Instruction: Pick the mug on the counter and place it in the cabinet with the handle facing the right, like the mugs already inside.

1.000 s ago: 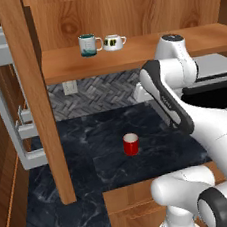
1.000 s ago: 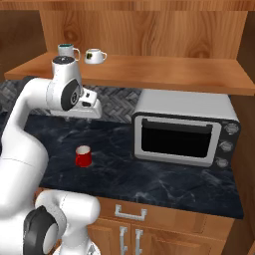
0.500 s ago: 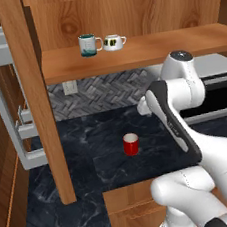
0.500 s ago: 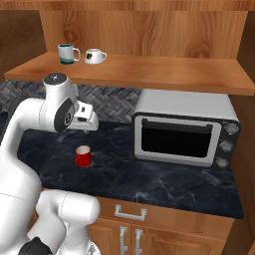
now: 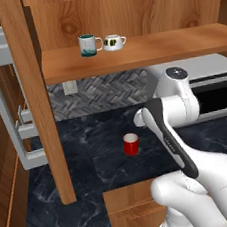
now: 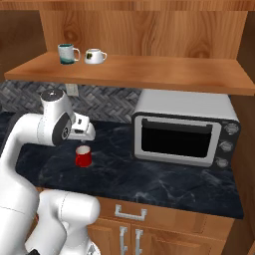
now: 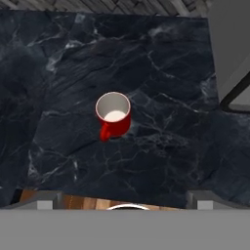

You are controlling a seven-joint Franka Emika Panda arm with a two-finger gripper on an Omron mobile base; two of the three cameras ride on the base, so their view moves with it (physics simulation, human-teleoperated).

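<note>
The red mug stands upright on the dark marbled counter. In the hand view the mug shows its pale inside, and its handle points to the lower left of that picture. My gripper hangs open just above the mug, holding nothing. Up on the cabinet shelf stand the teal-and-white mug and the squat white mug, handles to the right.
A silver toaster oven sits on the counter to the mug's right, under the shelf. The cabinet's thick wooden post rises at the left, with grey door handles beyond it. The counter's wood front edge runs close below the mug.
The arm has folded down and the hand has dropped from shelf height to just over the red mug. The jaws have stayed open and the mug has not moved.
</note>
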